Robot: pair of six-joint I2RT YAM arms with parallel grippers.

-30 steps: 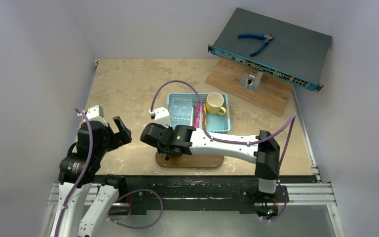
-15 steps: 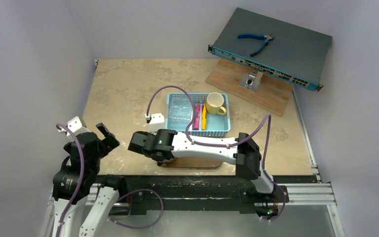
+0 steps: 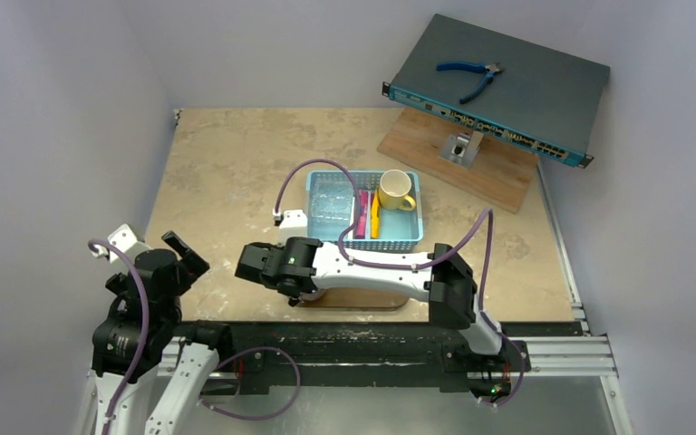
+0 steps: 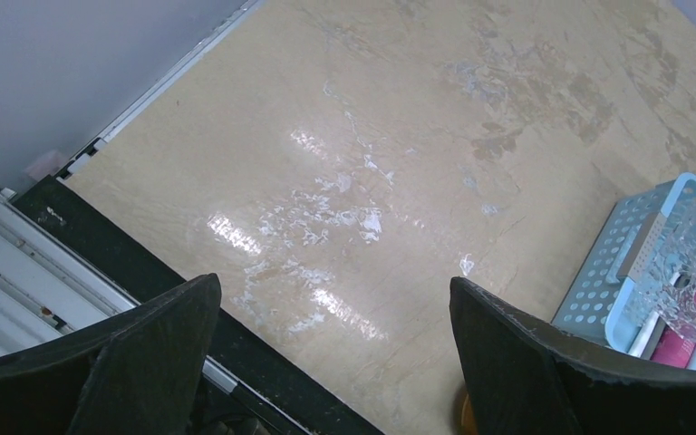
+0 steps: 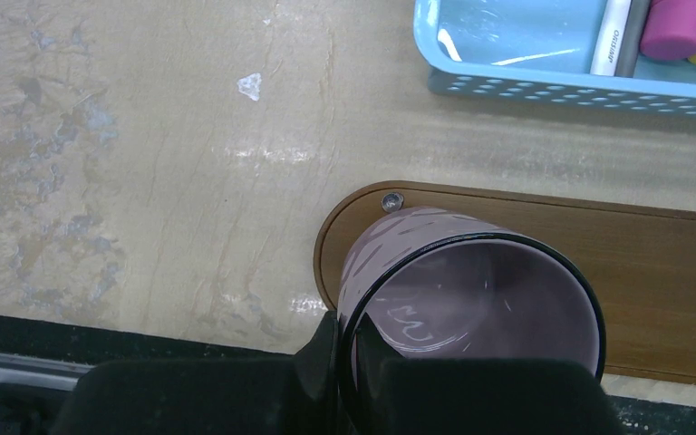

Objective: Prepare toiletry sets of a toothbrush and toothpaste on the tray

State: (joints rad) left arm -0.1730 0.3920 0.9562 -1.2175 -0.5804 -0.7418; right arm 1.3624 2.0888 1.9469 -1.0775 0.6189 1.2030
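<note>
While the right claw (image 5: 349, 352) is closed down to a narrow gap on the near wall of a purple cup (image 5: 471, 299), one finger outside the rim and the other inside it, the cup sits mouth-up directly below that claw, over the rounded end of the tray (image 5: 680, 290). Whether the cup's base rests on the wood or hangs just above it cannot be told. From the claw the dark-brown tray runs off to its right, partly hidden under the right arm in the overhead view. Beyond the claw and to its right stands a light-blue mesh basket (image 5: 580, 86), near the tray but apart from it, with a strip of table (image 5: 145, 136) between them. Inside the basket lies the pink tube (image 5: 680, 23), with a pale brush (image 5: 612, 36) just beside it on the side nearer the claw. The yellow tube (image 3: 373, 216) lies lengthwise just beside the pink one on the side farther from the claw. A yellow mug (image 3: 395, 188) stands in the basket corner farthest from the claw. The left claw (image 4: 331, 299) hangs over the tabletop close to its near edge, its fingers spread wide and holding nothing. The basket lies ahead of it and to its right, well apart, and only a sliver of the tray can be made out from its wrist view.
</note>
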